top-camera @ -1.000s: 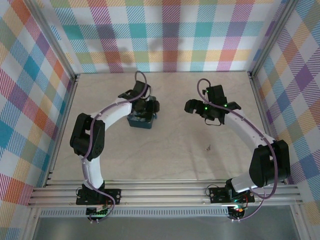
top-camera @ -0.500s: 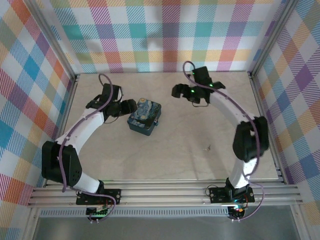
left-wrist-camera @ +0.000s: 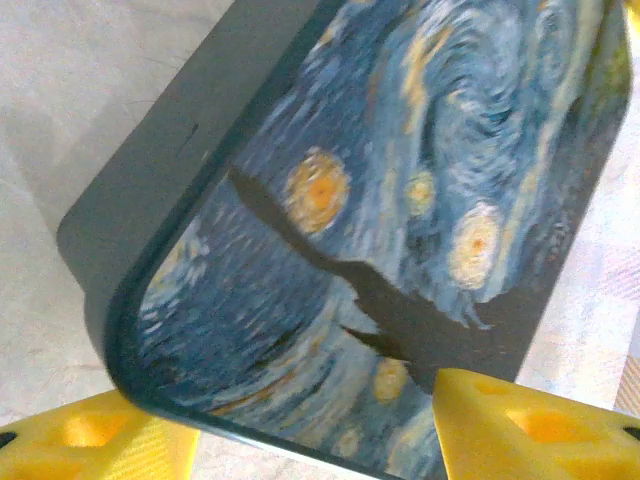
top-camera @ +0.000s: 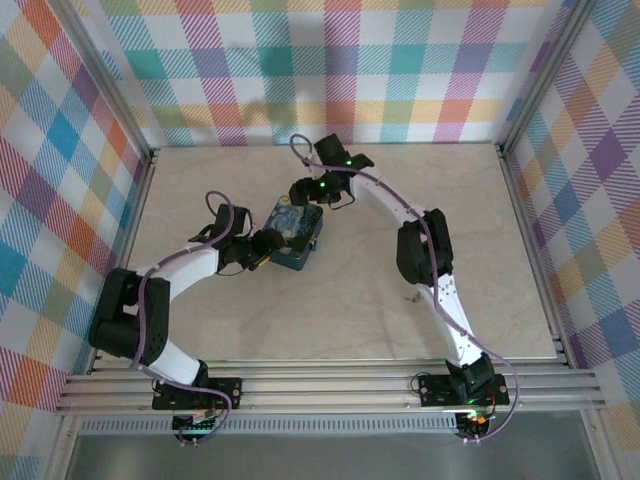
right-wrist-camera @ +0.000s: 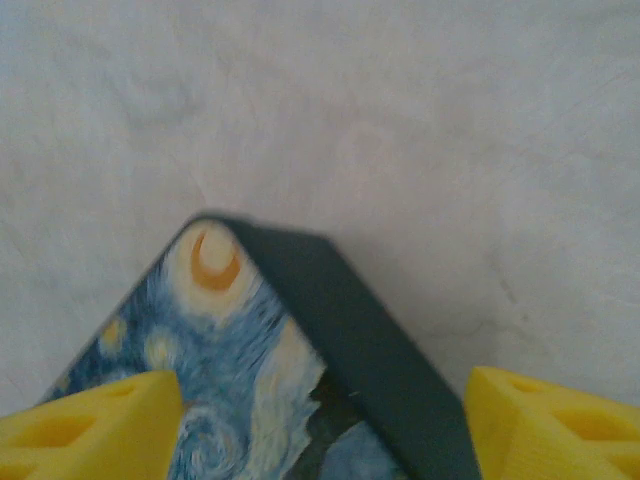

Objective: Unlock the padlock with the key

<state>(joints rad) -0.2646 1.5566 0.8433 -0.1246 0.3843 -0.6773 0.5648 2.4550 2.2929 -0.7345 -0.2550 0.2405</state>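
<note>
My left gripper [top-camera: 262, 247]: fingers spread wide, empty, at the lower-left edge of the dark-blue, starry-night printed rounded box [top-camera: 296, 236]
My right gripper [top-camera: 306, 190]: wide too, empty, over its upper corner
Box: centre frame, flat on the beige table [top-camera: 360, 330], long axis roughly top-to-bottom
Tiny dark metal key [top-camera: 412, 296]: lower right of centre, well apart from both grippers
Obstacle: my right arm [top-camera: 430, 270], just beside the key

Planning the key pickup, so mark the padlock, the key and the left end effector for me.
padlock [top-camera: 295, 232], top external view, small lock at the right side of the painted box.
key [top-camera: 410, 296], top external view, whole tiny metal piece.
left end effector [top-camera: 266, 247], top external view, between its fingertips.
</note>
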